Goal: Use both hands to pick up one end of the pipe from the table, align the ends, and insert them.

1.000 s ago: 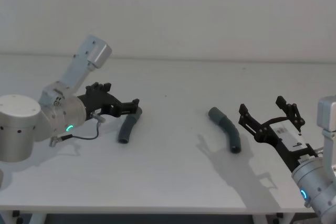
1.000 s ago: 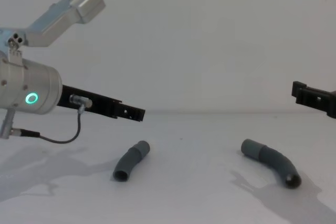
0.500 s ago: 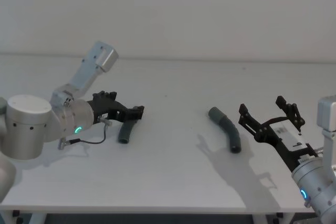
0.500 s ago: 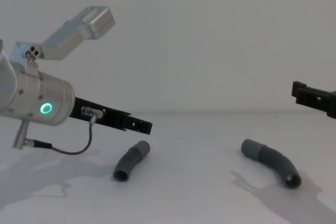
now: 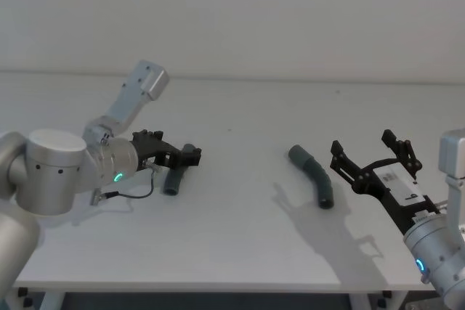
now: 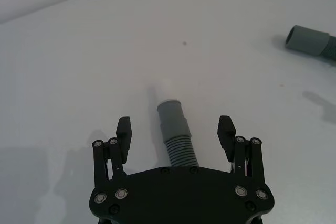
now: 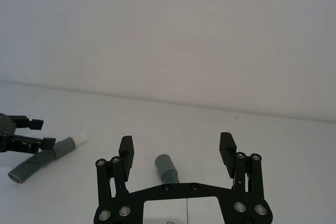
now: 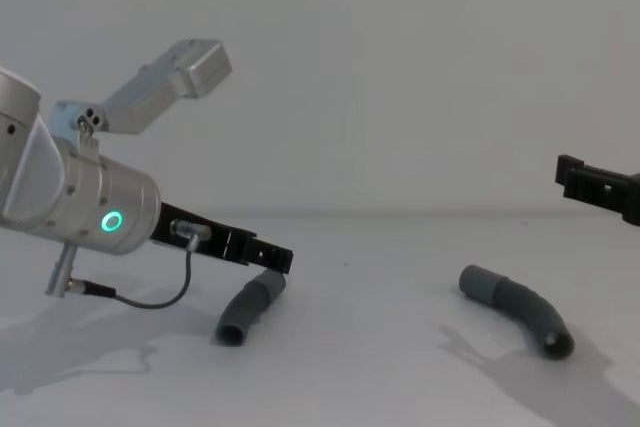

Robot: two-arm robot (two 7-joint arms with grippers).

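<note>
Since the left gripper [image 6: 175, 124] sits low with its jaws spread either side of the left hose piece [image 8: 243, 312] on the counter [image 5: 240, 245], I'd close squarely on the ribs behind the whitish tip [image 6: 167, 90]. The right gripper [image 5: 362, 147], jaws also spread, hovers near the right hose piece [image 5: 314, 177]. Bare counter between the pieces leaves room to align them, and the edges look well away.

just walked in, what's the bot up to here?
It is joining two hose pieces, and neither is picked up yet. The left pincer sits low and open, one finger on each side of the left piece, whose whitish tip points away from it. The right pincer hangs open above the table, short of the right piece. Both pieces lie on the table, well apart.
</note>
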